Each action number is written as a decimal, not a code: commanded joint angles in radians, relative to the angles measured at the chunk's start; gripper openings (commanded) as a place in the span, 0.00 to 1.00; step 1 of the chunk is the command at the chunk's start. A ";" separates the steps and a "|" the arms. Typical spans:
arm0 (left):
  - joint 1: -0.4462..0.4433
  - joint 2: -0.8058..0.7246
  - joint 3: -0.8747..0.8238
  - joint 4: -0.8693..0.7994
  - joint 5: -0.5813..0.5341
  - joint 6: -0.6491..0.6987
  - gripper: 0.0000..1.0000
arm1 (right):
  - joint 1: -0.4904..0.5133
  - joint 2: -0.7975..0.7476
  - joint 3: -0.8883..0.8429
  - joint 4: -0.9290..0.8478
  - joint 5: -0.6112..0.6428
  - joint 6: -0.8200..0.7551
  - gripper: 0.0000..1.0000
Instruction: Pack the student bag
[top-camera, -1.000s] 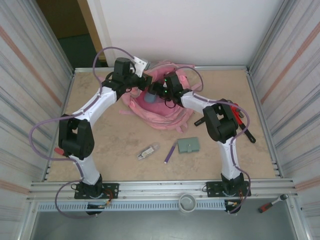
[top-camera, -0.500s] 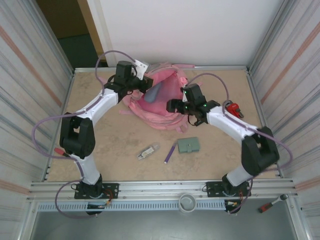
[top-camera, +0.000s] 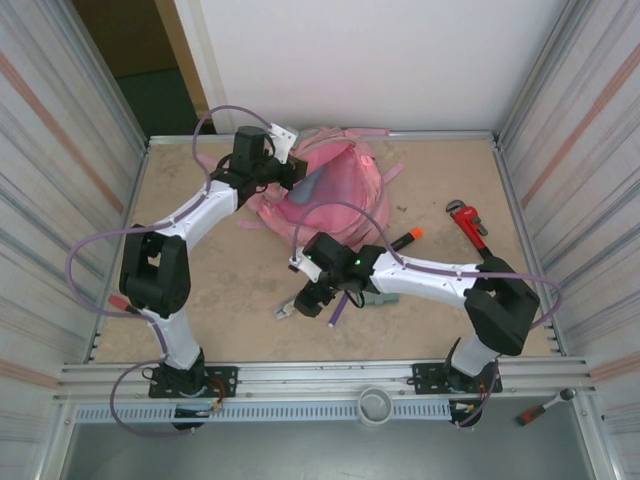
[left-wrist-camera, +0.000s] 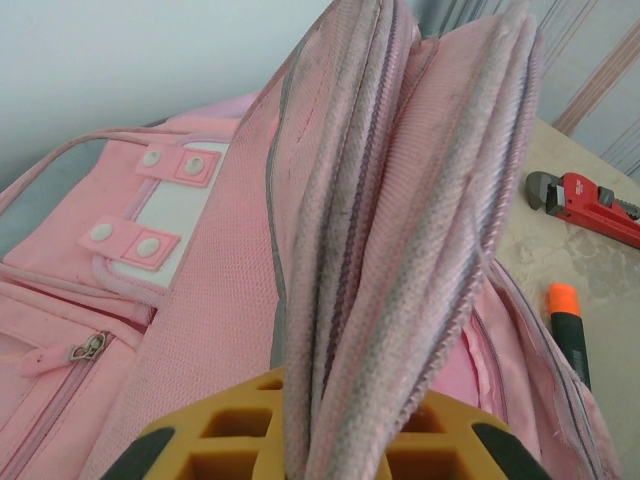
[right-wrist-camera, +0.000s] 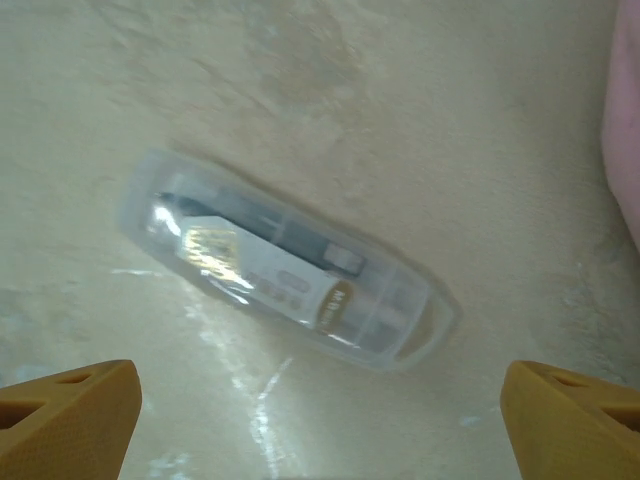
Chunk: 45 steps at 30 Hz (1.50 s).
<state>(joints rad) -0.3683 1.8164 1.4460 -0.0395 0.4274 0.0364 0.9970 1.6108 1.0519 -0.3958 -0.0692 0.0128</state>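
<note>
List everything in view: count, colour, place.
student bag: 1, pink, far centre of table, opening held up
grey-blue item: 1, in the bag's opening; cannot tell what it is
clear case: 1, transparent, near centre of table
pen: 1, purple, right of the case
pouch: 1, grey-green, partly hidden under the right arm
marker: 1, black with orange cap, right of the bag
pipe wrench: 1, red, right side of table
hand tool: 1, red handle, off the table, near right corner
table: 1, beige
left end effector: 1, shut on the bag's opening edge
right end effector: 1, open, over the clear case
</note>
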 joint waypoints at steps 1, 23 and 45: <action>0.005 -0.038 0.007 0.073 0.032 -0.003 0.00 | -0.061 -0.015 0.008 -0.049 0.076 -0.007 0.91; 0.005 -0.022 -0.008 0.059 0.024 0.005 0.00 | -0.333 -0.213 -0.263 -0.234 0.066 0.628 0.92; 0.005 -0.009 -0.011 0.059 0.013 -0.007 0.00 | -0.592 -0.278 -0.486 0.132 -0.234 0.557 0.35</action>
<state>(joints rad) -0.3687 1.8160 1.4429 -0.0395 0.4282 0.0360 0.4114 1.3666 0.6037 -0.3481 -0.2722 0.5697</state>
